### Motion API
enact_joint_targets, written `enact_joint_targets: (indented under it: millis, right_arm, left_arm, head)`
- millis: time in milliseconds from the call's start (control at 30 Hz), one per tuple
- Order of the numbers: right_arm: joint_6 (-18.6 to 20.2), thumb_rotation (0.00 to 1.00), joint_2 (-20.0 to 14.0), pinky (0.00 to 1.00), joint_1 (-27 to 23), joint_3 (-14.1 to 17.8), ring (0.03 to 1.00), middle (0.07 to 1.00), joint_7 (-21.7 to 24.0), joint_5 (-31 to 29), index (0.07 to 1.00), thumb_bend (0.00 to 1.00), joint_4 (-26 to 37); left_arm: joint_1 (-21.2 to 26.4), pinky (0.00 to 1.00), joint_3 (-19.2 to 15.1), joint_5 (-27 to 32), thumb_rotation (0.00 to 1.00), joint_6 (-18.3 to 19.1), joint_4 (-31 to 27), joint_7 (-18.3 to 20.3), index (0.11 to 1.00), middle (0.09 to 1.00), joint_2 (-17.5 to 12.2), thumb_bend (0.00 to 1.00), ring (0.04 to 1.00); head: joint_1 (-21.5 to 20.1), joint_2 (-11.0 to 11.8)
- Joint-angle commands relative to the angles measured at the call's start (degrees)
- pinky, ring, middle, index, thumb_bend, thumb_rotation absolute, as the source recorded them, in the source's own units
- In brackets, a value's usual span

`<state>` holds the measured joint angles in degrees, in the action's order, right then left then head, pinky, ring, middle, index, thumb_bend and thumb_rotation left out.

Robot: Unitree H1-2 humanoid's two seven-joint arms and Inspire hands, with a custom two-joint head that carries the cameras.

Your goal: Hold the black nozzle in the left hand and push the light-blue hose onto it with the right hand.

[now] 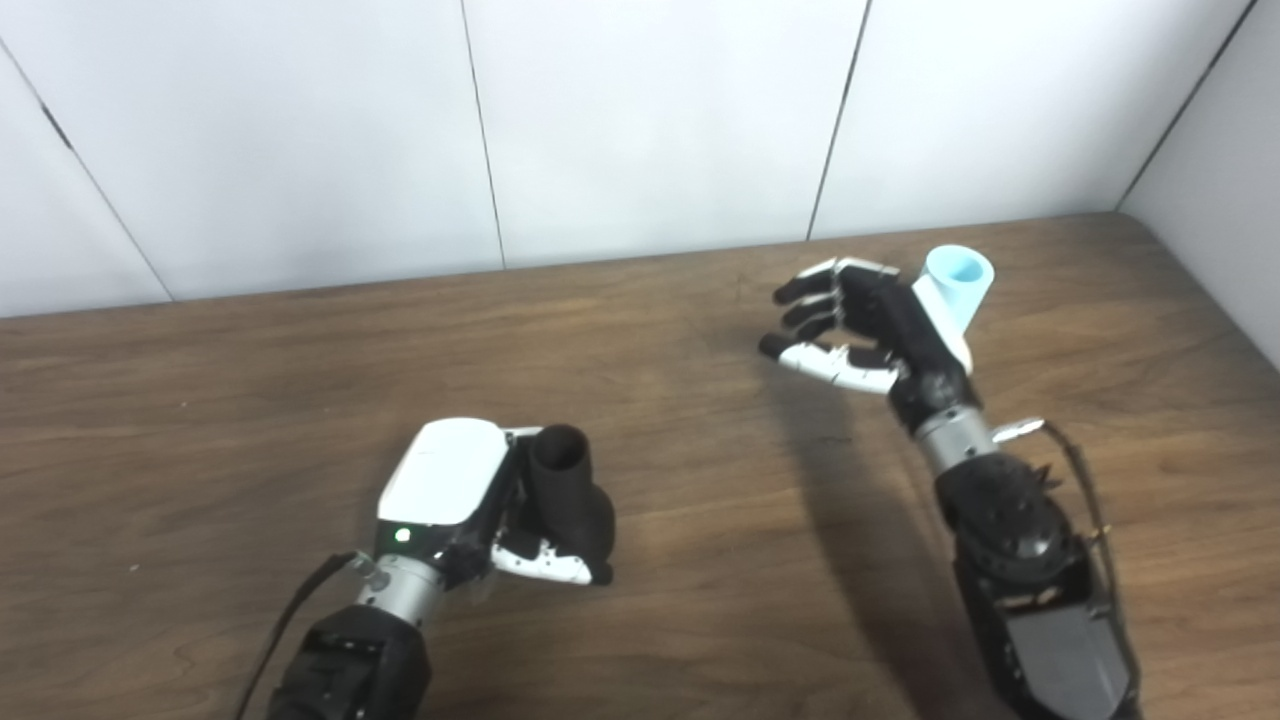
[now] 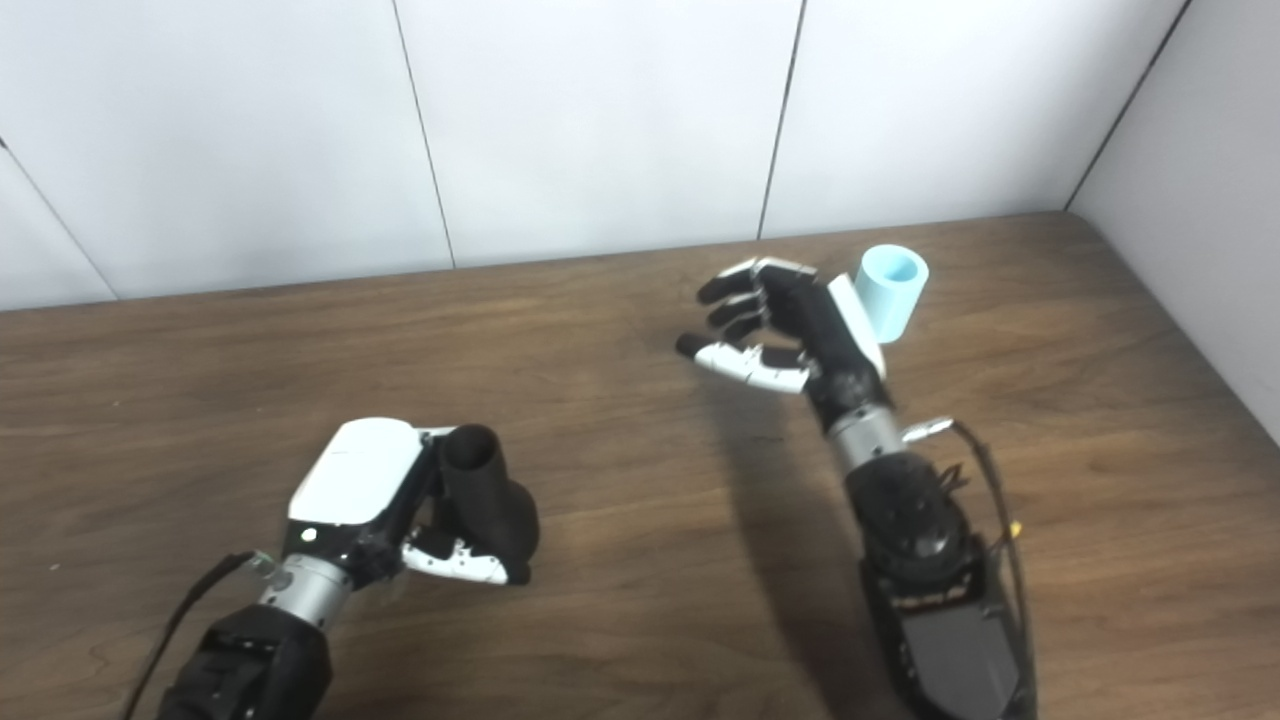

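Note:
The black nozzle (image 1: 568, 492) stands upright near the table's front left, its round opening facing up. My left hand (image 1: 462, 488) is wrapped around it from the left, with the thumb across its base. The light-blue hose (image 1: 957, 285), a short tube, stands upright at the back right with its open end up. My right hand (image 1: 862, 330) hovers just to the left of the hose, open, with the fingers spread and pointing left. The back of that hand faces the hose and covers the hose's lower left side. Whether they touch, I cannot tell.
The brown wooden table (image 1: 700, 500) carries only these two objects. White wall panels (image 1: 650, 130) close off the far edge, and another wall (image 1: 1230, 230) runs along the right edge close to the hose. My right forearm (image 1: 1020, 560) casts a shadow at mid table.

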<state>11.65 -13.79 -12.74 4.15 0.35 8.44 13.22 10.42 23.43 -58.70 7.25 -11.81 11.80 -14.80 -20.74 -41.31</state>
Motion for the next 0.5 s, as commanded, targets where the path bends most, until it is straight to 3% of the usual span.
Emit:
enact_joint_targets:
  millis: [0, 200, 467]
  right_arm:
    - [-0.56, 0.18, -2.11, 0.56, -3.60, 1.40, 0.582, 0.609, -0.63, 1.09, 0.753, 0.64, 1.74]
    - [3.57, 0.07, -8.96, 0.58, -8.81, 2.19, 0.626, 0.649, 0.95, 7.10, 0.731, 0.67, 5.53]
    - [4.42, 0.04, -23.36, 0.58, -14.01, -4.21, 0.665, 0.689, 5.79, 27.55, 0.700, 0.86, 2.68]
  left_arm:
    - [0.13, 0.45, -0.59, 0.64, 0.00, -1.07, 0.23, -0.29, 0.479, 0.483, -0.85, 0.50, 0.501]
    - [0.14, 0.42, -1.59, 1.77, 0.00, -1.93, 1.14, -1.24, 0.488, 0.470, -0.87, 0.51, 0.472]
    - [0.23, 0.40, -2.20, 2.89, 0.00, -3.63, 1.74, -1.93, 0.495, 0.452, -1.52, 0.51, 0.469]
  head:
    - [-1.10, 0.22]
    - [-4.48, 1.26]
    - [-7.77, 1.75]
